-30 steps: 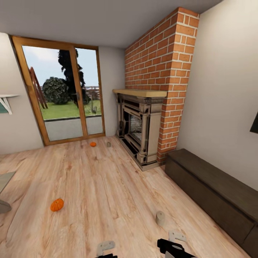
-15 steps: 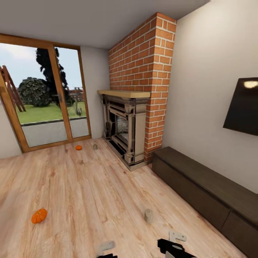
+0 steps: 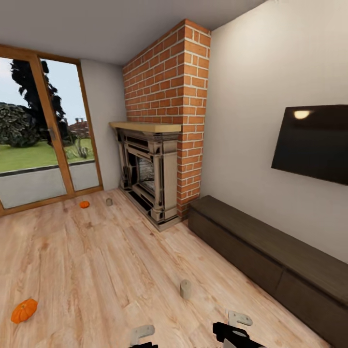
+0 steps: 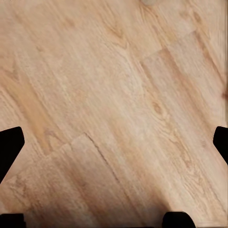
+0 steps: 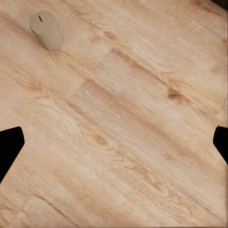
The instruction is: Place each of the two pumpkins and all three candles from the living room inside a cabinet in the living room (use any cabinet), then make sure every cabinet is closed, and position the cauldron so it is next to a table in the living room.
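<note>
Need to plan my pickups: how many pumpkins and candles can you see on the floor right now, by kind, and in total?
Pumpkins: 2, the near pumpkin and the far pumpkin by the glass door.
Candles: 2, the near candle and the far candle beside the far pumpkin.
Total: 4

Orange pumpkins (image 3: 24, 310), grey-beige candle (image 3: 185, 288), dark-brown cabinet (image 3: 270, 256), red brick chimney (image 3: 169, 96).

head view faces fireplace (image 3: 150, 179), wrist views face floor (image 4: 114, 104)
</note>
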`<state>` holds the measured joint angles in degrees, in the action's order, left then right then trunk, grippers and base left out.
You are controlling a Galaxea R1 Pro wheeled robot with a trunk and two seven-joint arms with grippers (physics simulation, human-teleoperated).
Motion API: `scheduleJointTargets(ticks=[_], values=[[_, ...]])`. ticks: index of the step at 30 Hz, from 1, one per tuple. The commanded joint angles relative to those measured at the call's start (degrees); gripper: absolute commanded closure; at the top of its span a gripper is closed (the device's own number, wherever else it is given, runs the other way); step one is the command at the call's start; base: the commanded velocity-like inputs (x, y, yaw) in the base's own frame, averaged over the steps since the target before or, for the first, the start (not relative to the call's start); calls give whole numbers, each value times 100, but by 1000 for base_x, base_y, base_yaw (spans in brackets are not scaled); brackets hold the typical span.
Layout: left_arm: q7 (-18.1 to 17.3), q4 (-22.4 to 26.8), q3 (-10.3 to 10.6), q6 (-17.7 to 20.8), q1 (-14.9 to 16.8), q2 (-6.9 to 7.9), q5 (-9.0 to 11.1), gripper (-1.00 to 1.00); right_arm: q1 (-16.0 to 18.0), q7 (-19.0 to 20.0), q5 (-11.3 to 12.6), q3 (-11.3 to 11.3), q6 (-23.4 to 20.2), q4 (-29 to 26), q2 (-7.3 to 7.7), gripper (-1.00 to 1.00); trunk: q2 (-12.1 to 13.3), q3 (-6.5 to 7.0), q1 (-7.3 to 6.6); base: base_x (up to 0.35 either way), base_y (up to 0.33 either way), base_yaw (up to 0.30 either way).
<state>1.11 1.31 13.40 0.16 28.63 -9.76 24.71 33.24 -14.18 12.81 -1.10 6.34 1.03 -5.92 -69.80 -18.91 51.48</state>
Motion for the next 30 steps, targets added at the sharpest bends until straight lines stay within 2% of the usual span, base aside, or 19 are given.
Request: scheduleJointTargets(ticks=[1, 22, 30], values=[[12, 2, 49, 2, 2, 0, 51, -100, 7, -6, 46, -13, 34, 11, 0, -100, -4, -9, 0, 0, 0, -271], [12, 2, 49, 2, 3, 9, 51, -100, 7, -13, 63, -4, 34, 3, 21, -100, -4, -110, 0, 0, 0, -251], [4, 1, 49, -4, 3, 9, 54, -100, 7, -15, 284, -4, 34, 2, 21, -100, -4, -165, 0, 0, 0, -212]])
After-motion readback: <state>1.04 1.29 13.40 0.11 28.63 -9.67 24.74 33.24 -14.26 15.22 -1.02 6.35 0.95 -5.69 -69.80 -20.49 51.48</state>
